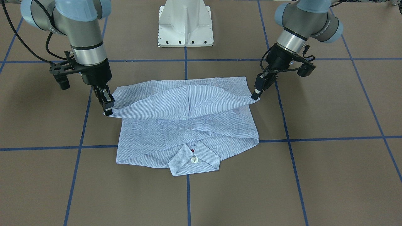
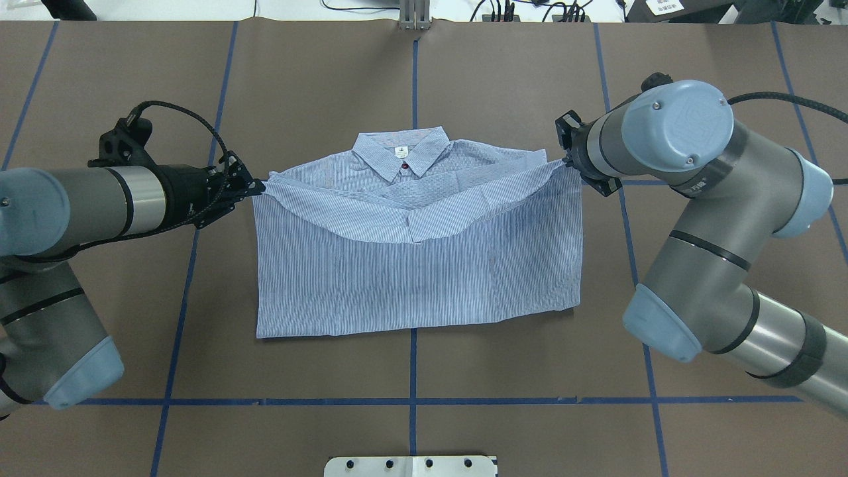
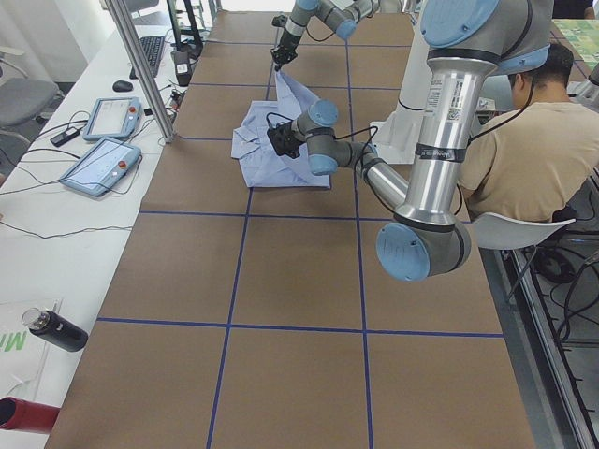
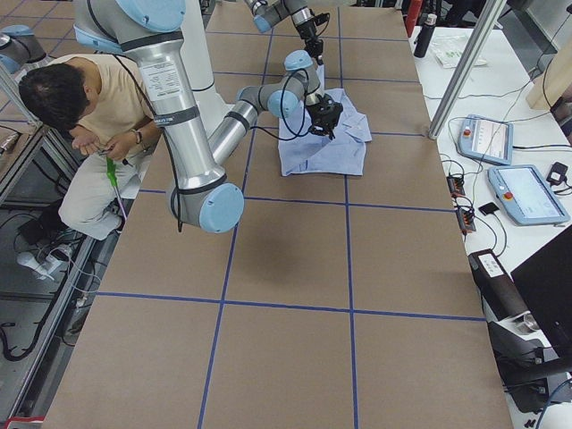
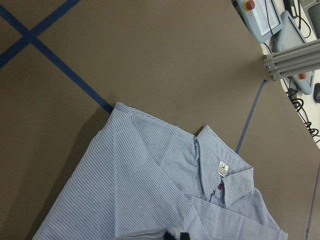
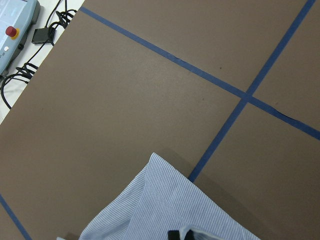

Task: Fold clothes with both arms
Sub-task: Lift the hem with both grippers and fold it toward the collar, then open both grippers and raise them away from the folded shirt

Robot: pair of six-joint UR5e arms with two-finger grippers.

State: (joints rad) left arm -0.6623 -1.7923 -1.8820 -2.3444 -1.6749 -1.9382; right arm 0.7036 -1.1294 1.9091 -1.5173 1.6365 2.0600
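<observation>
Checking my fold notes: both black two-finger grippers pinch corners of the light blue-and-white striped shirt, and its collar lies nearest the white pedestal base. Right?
Wrong only about the collar: it lies on the edge of the light blue-and-white striped shirt farthest from the white pedestal base, as the exterior front-facing view shows. The black left gripper and right gripper do pinch its corners.

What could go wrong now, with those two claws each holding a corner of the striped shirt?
1. The left gripper and the right gripper each pinch only a corner of the shirt, so the cloth might slip out of one.
2. The lifted flap sags in the middle between them, so the fold may land crooked or creased.
3. Carried too far, the flap might cover the collar.
</observation>
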